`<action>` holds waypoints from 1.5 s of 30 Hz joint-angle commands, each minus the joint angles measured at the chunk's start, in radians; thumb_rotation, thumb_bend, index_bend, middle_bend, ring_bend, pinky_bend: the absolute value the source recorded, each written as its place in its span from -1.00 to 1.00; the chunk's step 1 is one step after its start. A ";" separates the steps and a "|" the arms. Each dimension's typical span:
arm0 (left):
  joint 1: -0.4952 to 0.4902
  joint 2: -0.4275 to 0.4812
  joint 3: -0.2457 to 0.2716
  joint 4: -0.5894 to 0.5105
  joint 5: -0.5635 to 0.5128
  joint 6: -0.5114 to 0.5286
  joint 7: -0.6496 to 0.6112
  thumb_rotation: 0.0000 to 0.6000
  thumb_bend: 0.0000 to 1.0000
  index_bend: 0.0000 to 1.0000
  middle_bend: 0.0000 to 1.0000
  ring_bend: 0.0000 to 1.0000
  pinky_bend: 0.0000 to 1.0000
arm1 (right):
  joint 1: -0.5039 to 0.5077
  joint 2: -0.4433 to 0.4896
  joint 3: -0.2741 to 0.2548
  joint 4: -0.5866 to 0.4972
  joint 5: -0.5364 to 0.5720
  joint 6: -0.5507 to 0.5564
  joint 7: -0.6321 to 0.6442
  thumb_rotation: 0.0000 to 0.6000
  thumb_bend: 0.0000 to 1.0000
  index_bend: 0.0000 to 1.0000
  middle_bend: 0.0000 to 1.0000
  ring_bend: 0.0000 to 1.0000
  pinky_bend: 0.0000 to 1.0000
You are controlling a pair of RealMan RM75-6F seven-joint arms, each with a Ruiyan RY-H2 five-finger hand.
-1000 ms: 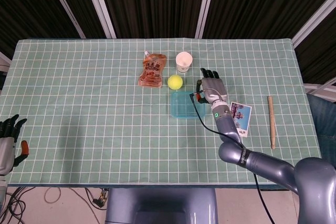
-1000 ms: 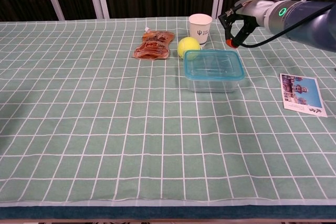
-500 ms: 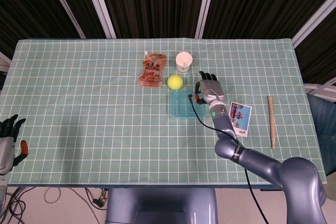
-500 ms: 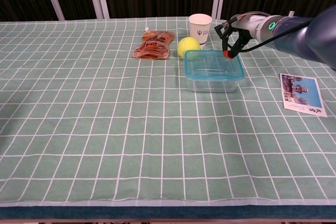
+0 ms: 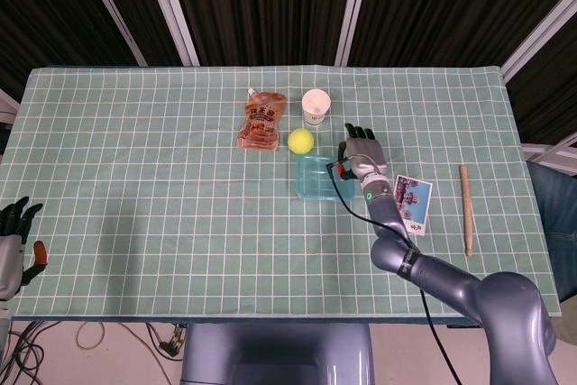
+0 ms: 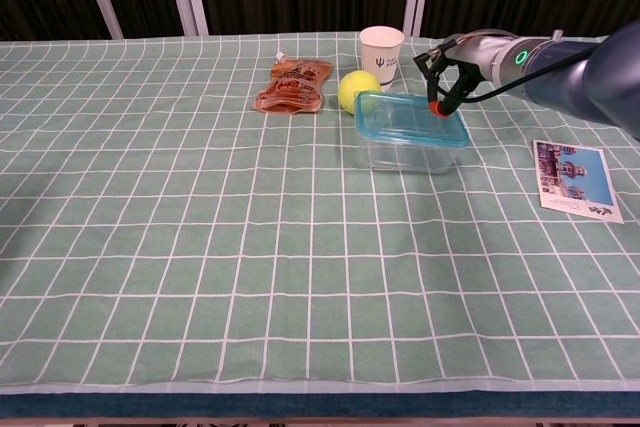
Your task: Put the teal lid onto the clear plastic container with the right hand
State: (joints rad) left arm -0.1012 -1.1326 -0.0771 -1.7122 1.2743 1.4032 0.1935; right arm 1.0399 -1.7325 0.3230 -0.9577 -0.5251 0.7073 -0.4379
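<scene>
The teal lid (image 6: pixel 410 118) lies on the clear plastic container (image 6: pixel 405 154), right of the table's middle. In the chest view lid and container tilt, their left side raised. In the head view the lid (image 5: pixel 315 176) shows just left of my right hand (image 5: pixel 362 156). My right hand (image 6: pixel 447 65) hangs over the lid's back right corner, fingers apart, one red fingertip (image 6: pixel 433 105) pressing down on the lid. It holds nothing. My left hand (image 5: pixel 11 242) hangs off the table's near left corner, fingers apart and empty.
A yellow-green ball (image 6: pixel 357 87) touches the container's back left corner. Behind it stand a paper cup (image 6: pixel 381 52) and an orange pouch (image 6: pixel 293 85). A photo card (image 6: pixel 577 179) lies right of the container, with a wooden stick (image 5: pixel 466 209) further right.
My right hand has come down from above onto the lid's back right corner. Under its press, the lid and container have tipped, left side up.
</scene>
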 commanded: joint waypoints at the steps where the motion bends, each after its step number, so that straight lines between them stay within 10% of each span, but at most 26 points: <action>1: 0.000 0.000 0.000 -0.001 0.000 0.000 0.000 1.00 0.29 -0.78 -1.00 -1.00 -1.00 | -0.001 0.001 -0.001 0.004 0.005 -0.008 0.000 1.00 0.06 0.25 -0.89 -1.00 -1.00; 45: 0.001 0.004 0.001 -0.006 0.001 0.000 -0.010 1.00 0.29 -0.78 -1.00 -1.00 -1.00 | 0.002 -0.048 -0.015 0.020 0.001 -0.009 -0.014 1.00 0.06 0.28 -0.89 -1.00 -1.00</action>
State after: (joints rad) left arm -0.1006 -1.1283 -0.0758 -1.7180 1.2753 1.4034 0.1833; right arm 1.0420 -1.7803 0.3079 -0.9379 -0.5240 0.6985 -0.4516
